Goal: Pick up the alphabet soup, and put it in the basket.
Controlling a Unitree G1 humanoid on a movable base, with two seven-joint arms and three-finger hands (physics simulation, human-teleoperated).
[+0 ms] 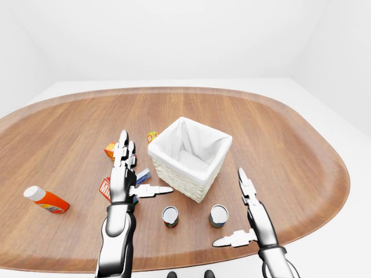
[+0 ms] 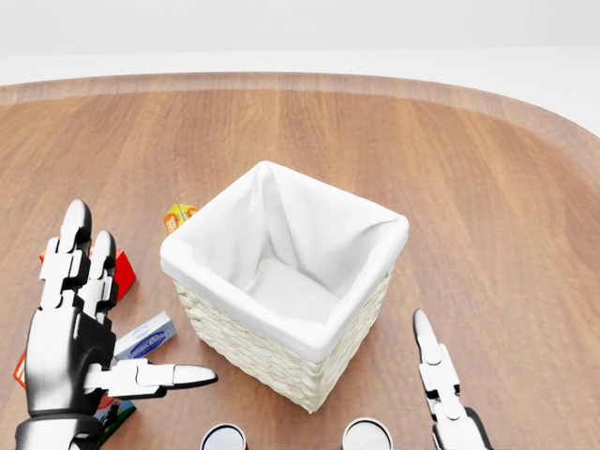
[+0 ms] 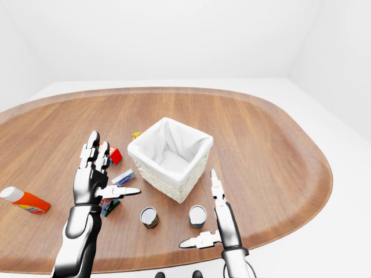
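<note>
I see the right hand (image 1: 250, 213) fully spread, holding nothing, just right of a can (image 1: 218, 215) that may be the alphabet soup; its label is unreadable. The left hand (image 1: 123, 177) is likewise spread, left of the basket (image 1: 189, 157).

One basket (image 1: 190, 157) stood on the one wooden table (image 1: 290, 150). Two cans were there, one (image 1: 170, 216) to the left and another (image 1: 218, 215) to the right. One orange bottle (image 1: 46, 200) lay alone. Several small boxes sat clustered, partly hidden, so their number was unclear.
</note>
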